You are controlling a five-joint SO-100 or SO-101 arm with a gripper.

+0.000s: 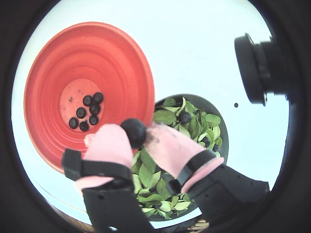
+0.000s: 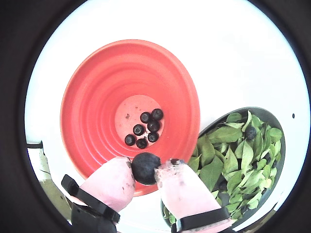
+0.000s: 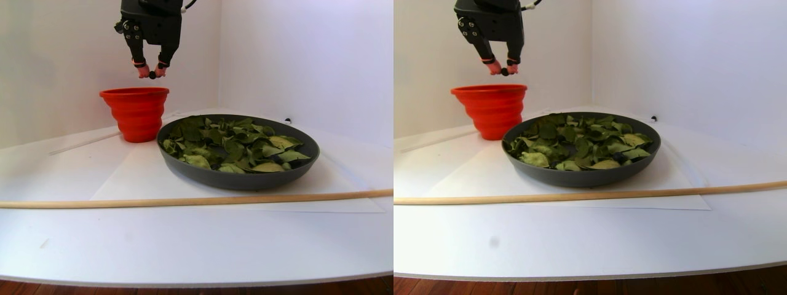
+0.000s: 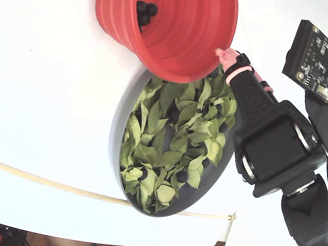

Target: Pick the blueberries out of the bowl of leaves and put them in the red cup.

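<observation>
Currently a single blueberry (image 2: 146, 168) is pinched between the two pink-padded fingers (image 2: 111, 183) of the hand (image 1: 136, 138), whose jaws are narrowed onto it from both sides. In the stereo pair view the hand (image 3: 151, 73) is seen raised above the rim of the red cup (image 3: 136, 114), clear of it, at the side nearest the bowl (image 3: 246, 178). In both wrist views the held berry is seen over the near edge of the cup's mouth, between cup and bowl.

Seven blueberries (image 1: 86, 112) are gathered on the floor of the red cup (image 2: 97, 97), clustered close together and touching one another. In the fixed view a few of them (image 4: 144, 11) are glimpsed inside the cup (image 4: 184, 46) near the top edge.

Just beside the cup, the dark grey bowl (image 1: 214, 104) is filled with green leaves (image 2: 228, 145). At least one more berry (image 1: 184, 117) is seen lying on the leaves in a wrist view, and others (image 4: 181, 176) are partly tucked among the leaves (image 4: 164, 148) in the fixed view.

Cup and bowl are set on a white tabletop (image 3: 184, 246). A thin wooden rod (image 3: 184, 200) is laid across the tabletop in front of the bowl, apart from it. A black camera module (image 1: 257, 68) is visible at the upper right of a wrist view.
</observation>
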